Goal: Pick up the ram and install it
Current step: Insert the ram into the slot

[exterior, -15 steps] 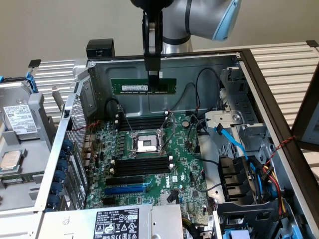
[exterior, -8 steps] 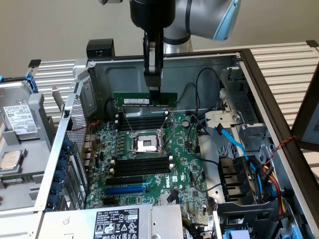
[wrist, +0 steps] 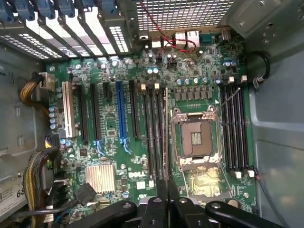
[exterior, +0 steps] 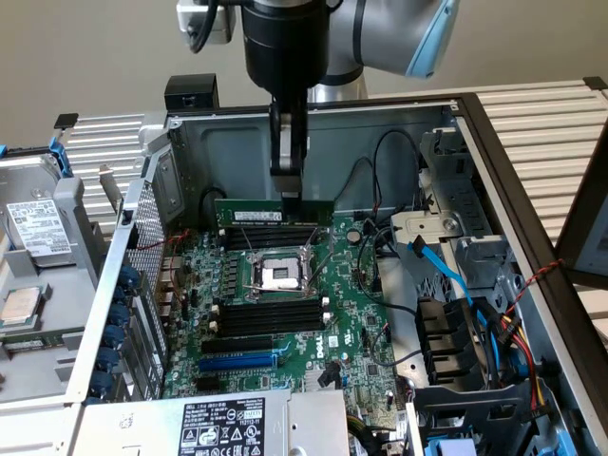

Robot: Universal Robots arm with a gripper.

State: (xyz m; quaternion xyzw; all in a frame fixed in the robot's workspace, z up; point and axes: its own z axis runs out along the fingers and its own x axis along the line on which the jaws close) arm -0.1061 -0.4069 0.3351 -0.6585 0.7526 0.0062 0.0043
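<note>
Clearly the jaws clamp the ram (exterior: pixel 249 211), broadside in the exterior view, edge-on from the wrist.

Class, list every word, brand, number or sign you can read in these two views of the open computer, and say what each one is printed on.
"DELL": white print on the motherboard.
"68": cut-off number on the white sticker at the case edge.
Too small to read: the power supply label, the drive label, and the small label on the ram.
</note>
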